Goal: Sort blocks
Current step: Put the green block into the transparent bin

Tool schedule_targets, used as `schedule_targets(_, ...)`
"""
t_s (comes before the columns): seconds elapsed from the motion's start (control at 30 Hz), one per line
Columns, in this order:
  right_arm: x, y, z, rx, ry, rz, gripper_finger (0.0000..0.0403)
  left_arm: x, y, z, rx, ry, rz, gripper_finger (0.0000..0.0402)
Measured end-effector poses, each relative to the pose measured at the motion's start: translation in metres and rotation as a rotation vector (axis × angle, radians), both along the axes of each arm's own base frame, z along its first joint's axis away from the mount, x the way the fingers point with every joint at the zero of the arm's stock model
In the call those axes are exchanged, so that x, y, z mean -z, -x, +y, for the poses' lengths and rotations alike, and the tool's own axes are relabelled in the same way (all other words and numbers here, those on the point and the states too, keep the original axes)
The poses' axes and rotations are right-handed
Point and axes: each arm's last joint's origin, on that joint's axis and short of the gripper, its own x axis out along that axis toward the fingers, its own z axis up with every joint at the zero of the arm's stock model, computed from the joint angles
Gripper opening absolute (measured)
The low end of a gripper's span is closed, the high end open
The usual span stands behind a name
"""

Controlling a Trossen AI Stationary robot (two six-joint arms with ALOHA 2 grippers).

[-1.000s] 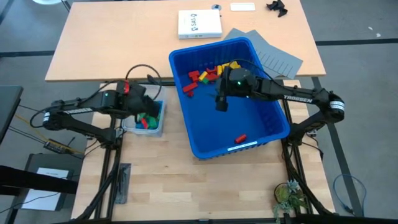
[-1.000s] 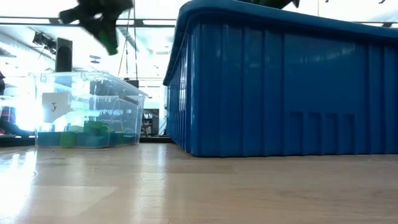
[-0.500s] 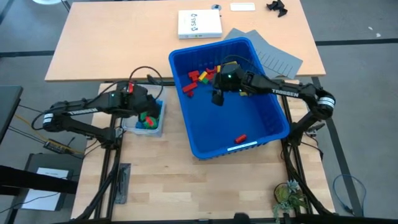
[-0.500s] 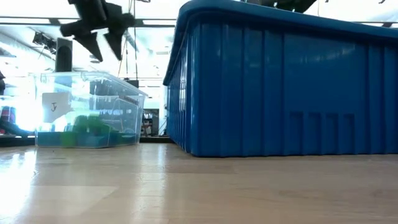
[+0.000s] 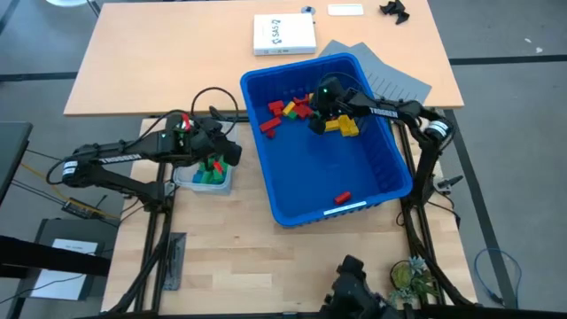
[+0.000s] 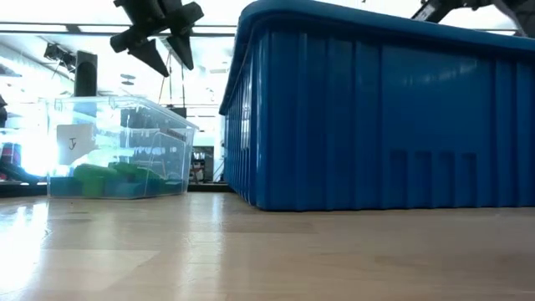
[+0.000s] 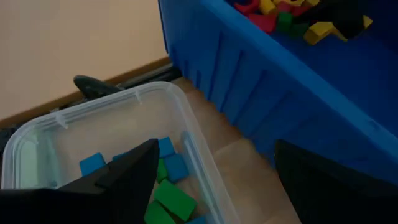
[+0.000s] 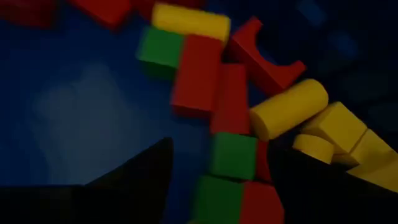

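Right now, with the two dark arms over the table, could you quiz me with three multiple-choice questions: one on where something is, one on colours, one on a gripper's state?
1. Where does the small clear plastic tub stand?
A. inside the bin
B. left of the large blue plastic bin, apart from it
C. on the white booklet

2. Which block colours show in the tub?
A. green and blue
B. yellow only
C. red and yellow

3. How is the left gripper?
A. shut on a block
B. open and empty above the tub
C. resting on the table

Answers: B, the high view shows bare wood between them; A, the left wrist view shows green blocks and blue blocks; B, the low view shows spread fingers holding nothing.
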Motion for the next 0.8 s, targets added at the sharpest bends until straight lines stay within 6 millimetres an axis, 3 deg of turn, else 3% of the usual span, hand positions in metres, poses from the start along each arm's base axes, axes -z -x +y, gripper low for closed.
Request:
schedule_targets(0.33, 0.039, 0.009, -0.024, -0.085, -0.006, 0.09, 0.0202, 0.006, -0.009, 0.001, 0.003, 0.001, 0.022, 0.0324)
schedule_targets(0.6, 0.036, 0.012, -0.006, -0.314, -0.165, 0.08, 0.0155, 0.008, -0.011, 0.002, 0.003, 0.002, 0.03, 0.0324)
schedule_targets(0.8, 0.025, 0.01, 0.004, -0.355, -0.152, 0.087, 0.0157, 0.008, -0.011, 0.002, 0.003, 0.002, 0.03, 0.0324)
